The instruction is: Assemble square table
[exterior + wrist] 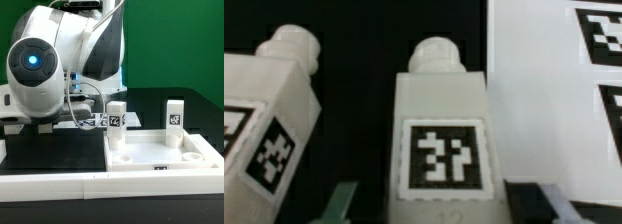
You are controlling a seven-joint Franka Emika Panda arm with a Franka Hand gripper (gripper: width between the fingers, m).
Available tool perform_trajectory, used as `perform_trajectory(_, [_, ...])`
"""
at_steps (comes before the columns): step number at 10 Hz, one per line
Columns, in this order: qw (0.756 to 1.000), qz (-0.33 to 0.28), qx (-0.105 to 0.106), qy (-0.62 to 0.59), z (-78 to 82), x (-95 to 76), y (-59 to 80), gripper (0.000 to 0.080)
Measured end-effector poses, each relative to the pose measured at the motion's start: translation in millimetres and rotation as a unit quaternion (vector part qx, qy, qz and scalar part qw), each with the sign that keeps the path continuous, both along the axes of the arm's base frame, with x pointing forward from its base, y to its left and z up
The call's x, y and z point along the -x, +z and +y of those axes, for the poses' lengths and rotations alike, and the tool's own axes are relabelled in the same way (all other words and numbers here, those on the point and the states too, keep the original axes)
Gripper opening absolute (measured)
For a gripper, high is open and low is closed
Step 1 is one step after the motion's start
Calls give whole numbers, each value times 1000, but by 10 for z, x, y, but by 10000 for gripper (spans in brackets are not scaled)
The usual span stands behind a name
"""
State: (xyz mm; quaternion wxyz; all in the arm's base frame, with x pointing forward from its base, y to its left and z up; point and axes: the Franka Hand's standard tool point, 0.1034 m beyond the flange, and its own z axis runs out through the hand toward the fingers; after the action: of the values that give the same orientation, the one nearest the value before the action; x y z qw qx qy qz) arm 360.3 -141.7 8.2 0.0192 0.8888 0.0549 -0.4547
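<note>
Bulk of the arm (50, 65), bent low over the black table (40, 160), hides the hand in the exterior view. That view shows the square slab (160, 160) on its right, with a left-corner leg (117, 122) and a right-corner leg (176, 115) upright. Only the wrist view shows the hand (441, 203), partly closed with fingers (342, 203) gripping a tagged leg (443, 130). A second leg (269, 120) lies just beside, and a white tagged surface (562, 90) is cut off.

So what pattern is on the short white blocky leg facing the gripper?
A black-and-white square tag on plain white plastic; the wrist view shows it best.
</note>
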Motion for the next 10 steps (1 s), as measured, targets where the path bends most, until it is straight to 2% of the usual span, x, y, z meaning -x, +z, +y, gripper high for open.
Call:
perform_trajectory(4, [1000, 3, -1, 0, 11, 3, 24, 291])
perform_trajectory(6, [1000, 10, -8, -5, 117, -57, 299, 291])
perform_trajectory(8, [1000, 16, -14, -11, 241, -128, 662, 291])
perform_trajectory(9, [1000, 2, -17, -9, 254, -181, 723, 291])
perform_trajectory(10, [1000, -4, -16, -8, 239, -171, 676, 291])
